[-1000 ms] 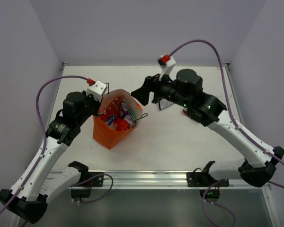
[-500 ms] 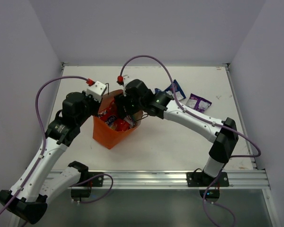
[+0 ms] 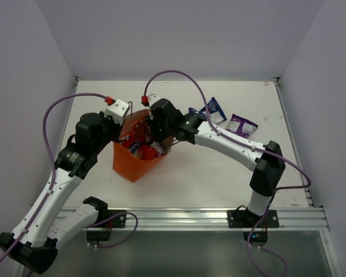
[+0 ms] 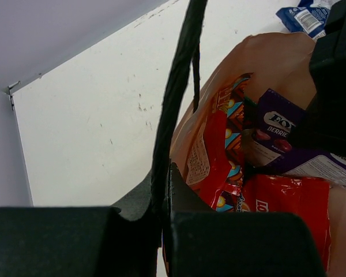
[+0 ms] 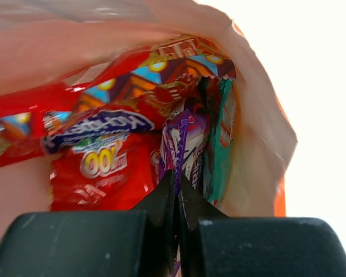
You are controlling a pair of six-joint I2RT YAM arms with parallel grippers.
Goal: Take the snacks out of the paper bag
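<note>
1. Gripping at the far-left side, the left gripper [image 4: 164, 193] has its fingers pressed together on the paper bag [image 3: 132, 164], pinching the left rim where the thin dark handle [image 4: 176, 86] rises from it.
2. The bag stands upright on the white table [image 3: 219, 173], left of centre. Its narrower base sits toward the arms' side in the overhead view, its long axis is vertical, and its open mouth points up.
3. Inside, the snacks stand on edge, packed side by side, with their long axes running down the bag's depth and their top edges toward the mouth.
4. Red packets [image 5: 98, 173] fill the left part in the right wrist view, and a teal packet [image 5: 219, 144] leans against the right wall.
5. The right gripper [image 5: 176, 190] reaches down into the mouth from the far-right side. Its fingers are clamped on the upper edge of a purple packet [image 5: 181, 141], which stands between the red packets and the teal one.
6. Farther back and to the right, well apart from the bag, a blue-white packet [image 3: 213, 108] lies flat on the table.
7. Just to its right lies a second purple packet [image 3: 242, 124], also flat, with its long axis running roughly left to right.
</note>
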